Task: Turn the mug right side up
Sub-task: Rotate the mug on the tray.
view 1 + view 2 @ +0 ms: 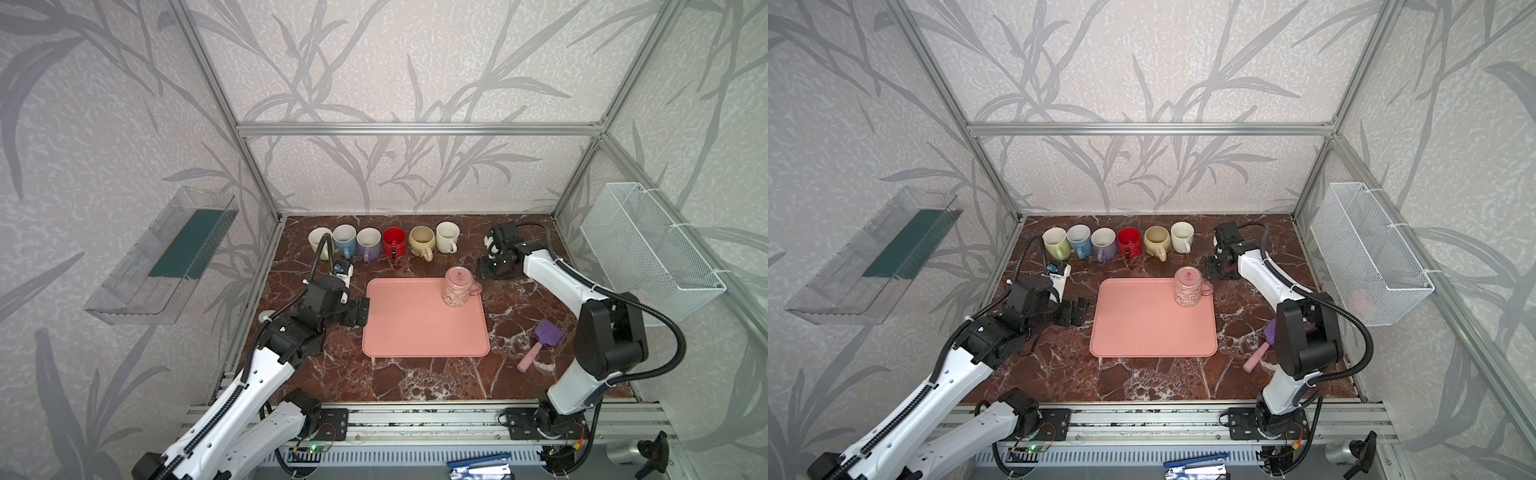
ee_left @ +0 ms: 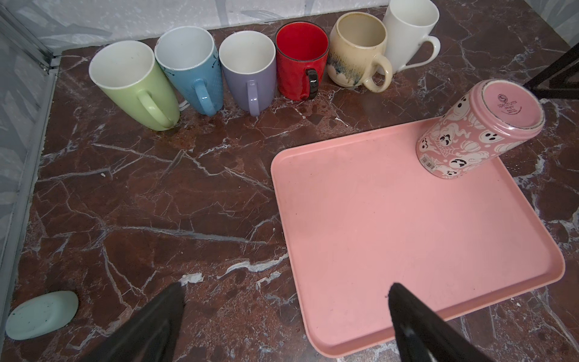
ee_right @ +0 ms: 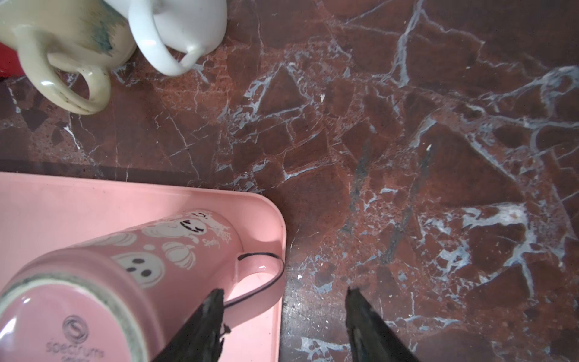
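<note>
The pink ghost-print mug (image 1: 457,289) (image 1: 1188,289) stands upside down, base up, on the back right corner of the pink tray (image 1: 415,332) (image 1: 1142,328). Its handle points right, over the tray's rim. My right gripper (image 1: 494,270) (image 1: 1221,268) is open just right of the mug. In the right wrist view my gripper (image 3: 283,291) has one finger over the handle's root beside the mug (image 3: 125,275), the other over bare marble. My left gripper (image 1: 361,311) (image 2: 285,285) is open at the tray's (image 2: 376,219) left edge, far from the mug (image 2: 470,138).
Several upright mugs (image 1: 384,241) stand in a row along the back, the white one (image 3: 175,28) at the right end. A purple brush with a pink handle (image 1: 540,340) lies at the right. A mint soap-like piece (image 2: 40,313) lies at the left. A wire basket (image 1: 648,245) hangs on the right wall.
</note>
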